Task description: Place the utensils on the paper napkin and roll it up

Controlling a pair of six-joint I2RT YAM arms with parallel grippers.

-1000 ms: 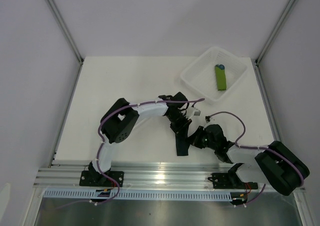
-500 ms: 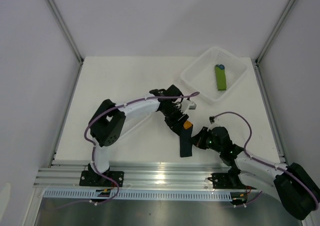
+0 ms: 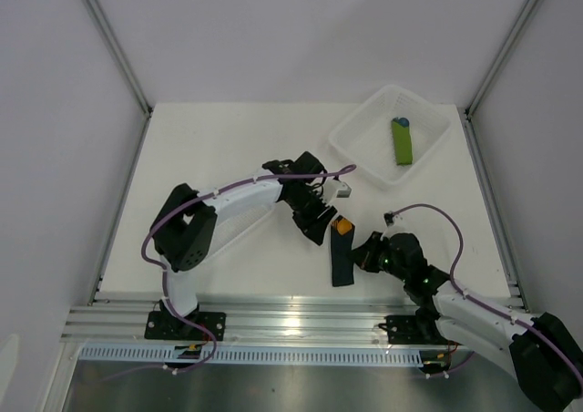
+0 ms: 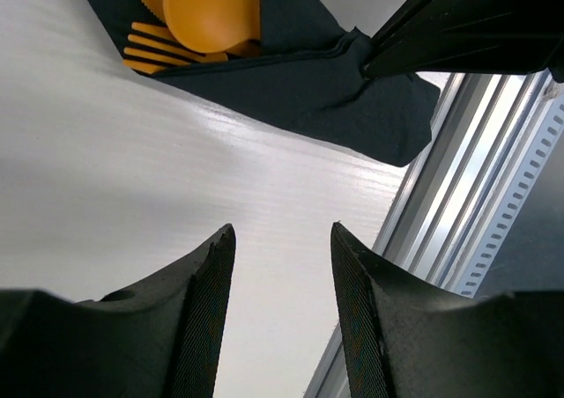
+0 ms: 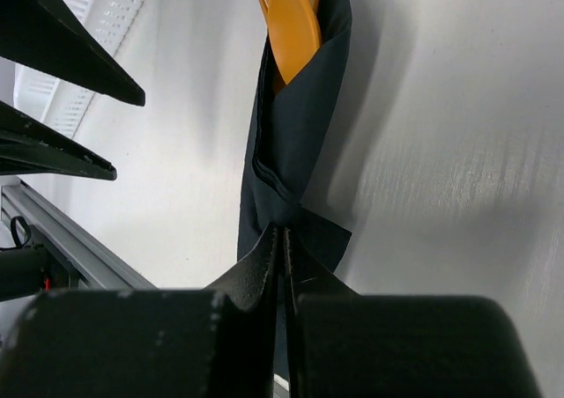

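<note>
paper napkin [image 3: 341, 264]: black, held just above the table [image 3: 228, 148] between both arms, wrapped round the cutlery
utensils [image 5: 293, 28]: orange, spoon bowl and fork tines poking out one end
left gripper [image 4: 282, 235]: spread, holding nothing, just beside the bundle
right gripper [image 5: 278, 232]: pressed together, pinching the napkin's edge away from the spoon end

Bright even light; glare on aluminium rail [image 3: 291, 316]; soft shadow beside paper napkin [image 5: 295, 143]; wrist foregrounds blurred
</note>
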